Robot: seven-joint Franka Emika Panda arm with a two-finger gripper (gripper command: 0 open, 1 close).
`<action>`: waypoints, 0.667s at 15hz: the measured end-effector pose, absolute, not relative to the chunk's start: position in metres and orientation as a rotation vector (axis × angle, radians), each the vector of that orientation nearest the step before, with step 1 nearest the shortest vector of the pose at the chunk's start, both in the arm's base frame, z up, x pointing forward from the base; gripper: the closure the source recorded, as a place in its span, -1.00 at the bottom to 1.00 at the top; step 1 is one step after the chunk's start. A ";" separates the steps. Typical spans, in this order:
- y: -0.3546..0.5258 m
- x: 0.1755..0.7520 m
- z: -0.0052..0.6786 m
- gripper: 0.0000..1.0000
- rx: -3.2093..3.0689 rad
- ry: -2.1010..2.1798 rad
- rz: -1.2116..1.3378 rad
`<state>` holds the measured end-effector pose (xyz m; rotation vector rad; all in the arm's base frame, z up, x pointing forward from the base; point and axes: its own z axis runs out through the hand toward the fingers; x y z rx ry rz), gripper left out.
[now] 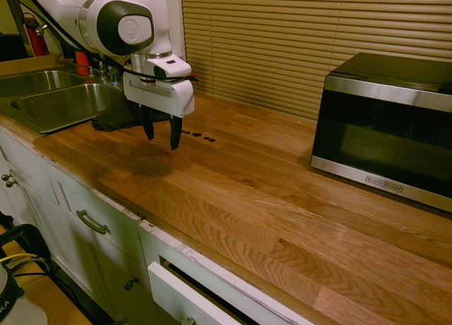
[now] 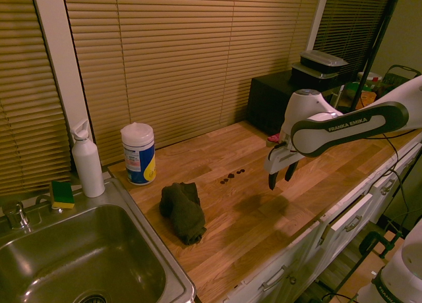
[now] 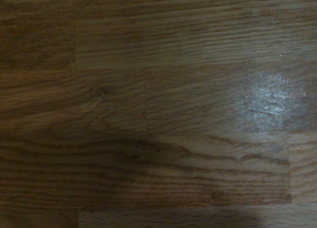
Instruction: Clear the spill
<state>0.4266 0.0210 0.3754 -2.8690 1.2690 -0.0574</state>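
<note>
First exterior view, hand: the white hand (image 1: 163, 143) hangs above the wooden surface (image 1: 233, 191), its two dark fingers pointing down and spread wide, nothing between them.
First exterior view, spill: the spill (image 1: 198, 135), a short row of small dark blots, lies on the wood; in this picture it shows just beside the fingers.
First exterior view, cloth: part of a dark cloth (image 1: 116, 117) shows behind the hand, near the sink (image 1: 67, 102).
First exterior view, microwave: a black and silver microwave (image 1: 388, 131) stands on the surface by the window blinds (image 1: 254, 42), well apart from the sink.
First exterior view, drawer: below the surface, a white drawer (image 1: 187, 297) stands partly open.
Second exterior view, spill: the blots lie between the crumpled cloth and the hand, apart from the cloth.
Second exterior view, cloth: it sits bunched on the surface near the sink's edge.
Second exterior view, containers: a white tub with a blue and yellow label (image 2: 139, 154) stands upright near the blinds; a white bottle (image 2: 88, 161) stands at the sink, with a green and yellow sponge (image 2: 62, 195) beside it.
Second exterior view, microwave top: lidded black containers (image 2: 319, 69) are stacked there.
Wrist view, wood: grain and plank joints, with a pale patch of glare (image 3: 272, 101).
</note>
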 end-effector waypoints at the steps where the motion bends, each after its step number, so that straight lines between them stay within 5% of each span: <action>1: 0.021 0.427 0.375 -1.00 -2.869 1.269 -0.055; 10: 0.082 0.448 0.393 -1.00 -2.902 1.133 -0.125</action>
